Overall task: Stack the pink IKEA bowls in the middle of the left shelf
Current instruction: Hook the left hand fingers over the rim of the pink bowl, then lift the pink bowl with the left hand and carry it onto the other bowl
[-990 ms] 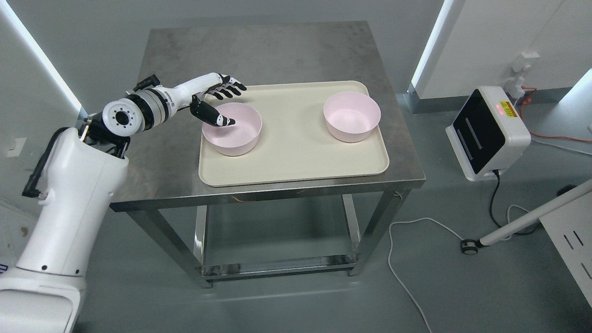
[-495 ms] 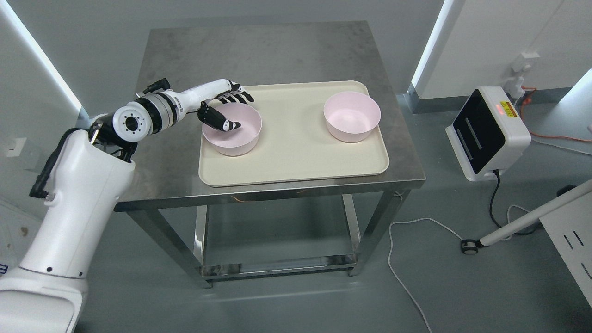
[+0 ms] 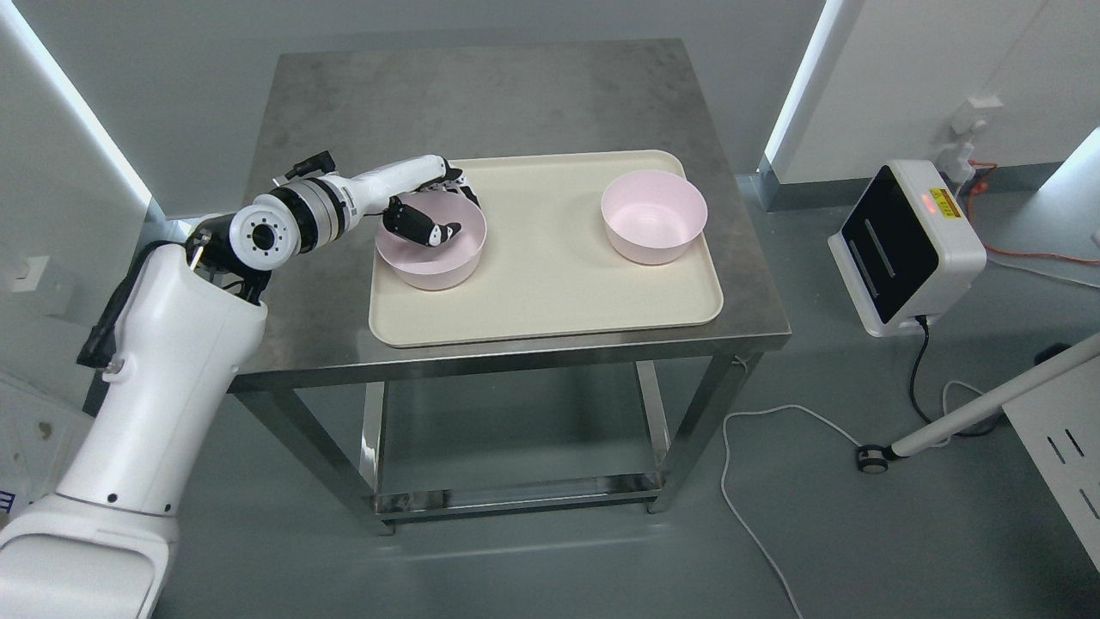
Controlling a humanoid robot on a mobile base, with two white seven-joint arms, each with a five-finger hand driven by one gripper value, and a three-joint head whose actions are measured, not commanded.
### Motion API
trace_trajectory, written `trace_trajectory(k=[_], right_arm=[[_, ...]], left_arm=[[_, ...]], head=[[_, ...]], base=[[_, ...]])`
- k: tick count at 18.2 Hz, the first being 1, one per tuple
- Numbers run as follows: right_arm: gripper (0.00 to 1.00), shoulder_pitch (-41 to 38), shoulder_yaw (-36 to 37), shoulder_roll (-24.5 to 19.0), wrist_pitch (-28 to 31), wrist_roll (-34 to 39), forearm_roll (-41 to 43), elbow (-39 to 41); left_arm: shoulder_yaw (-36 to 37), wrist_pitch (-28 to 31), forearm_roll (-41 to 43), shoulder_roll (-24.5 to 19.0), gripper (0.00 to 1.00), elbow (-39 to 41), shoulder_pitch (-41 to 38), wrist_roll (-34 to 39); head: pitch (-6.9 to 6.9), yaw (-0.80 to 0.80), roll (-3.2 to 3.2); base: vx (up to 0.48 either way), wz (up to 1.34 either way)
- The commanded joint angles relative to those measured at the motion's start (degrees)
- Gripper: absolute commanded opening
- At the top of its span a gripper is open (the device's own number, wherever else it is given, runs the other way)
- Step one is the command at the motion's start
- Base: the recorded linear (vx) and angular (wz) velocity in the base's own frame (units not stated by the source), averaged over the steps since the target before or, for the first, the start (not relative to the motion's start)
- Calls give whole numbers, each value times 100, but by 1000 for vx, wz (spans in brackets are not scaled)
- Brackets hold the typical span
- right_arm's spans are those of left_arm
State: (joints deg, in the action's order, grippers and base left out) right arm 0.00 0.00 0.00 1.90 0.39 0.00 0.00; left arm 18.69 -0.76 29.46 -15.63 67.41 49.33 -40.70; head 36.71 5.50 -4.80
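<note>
Two pink bowls (image 3: 430, 241) (image 3: 654, 216), both upright

Robot lab / test room: bare grey walls w/ light strips, grey floor, steel bench (image 3: 516, 94) w/ cream tray (image 3: 550, 292), white box device (image 3: 907, 245) w/ red indicator light, loose cables (image 3: 756, 481) on floor. No home or shop fittings.

Left hand (image 3: 430, 206) fingers mostly hidden behind near pink bowl (image 3: 431, 241) rim; grip unclear
</note>
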Motion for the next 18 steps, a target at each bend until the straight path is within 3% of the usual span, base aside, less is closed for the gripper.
trace_trajectory(k=[1, 3, 11, 18], right_arm=[[100, -167, 70, 100, 12, -4, 0, 193], [100, -167, 62, 100, 4, -4, 0, 193], [100, -167, 62, 100, 3, -4, 0, 193], [100, -167, 70, 100, 12, -4, 0, 193]], left_arm=[[-207, -274, -19, 350, 10, -289, -20, -35], [-391, -564, -89, 464, 1, -298, -20, -52], [-1033, -636, -142, 1044, 0, -228, 85, -263], [-947, -338, -116, 1463, 0, -193, 1087, -457]], head=[[0, 0, 0], [0, 0, 0], [0, 0, 0], [0, 0, 0]], base=[[0, 0], [0, 0], [0, 0], [0, 0]])
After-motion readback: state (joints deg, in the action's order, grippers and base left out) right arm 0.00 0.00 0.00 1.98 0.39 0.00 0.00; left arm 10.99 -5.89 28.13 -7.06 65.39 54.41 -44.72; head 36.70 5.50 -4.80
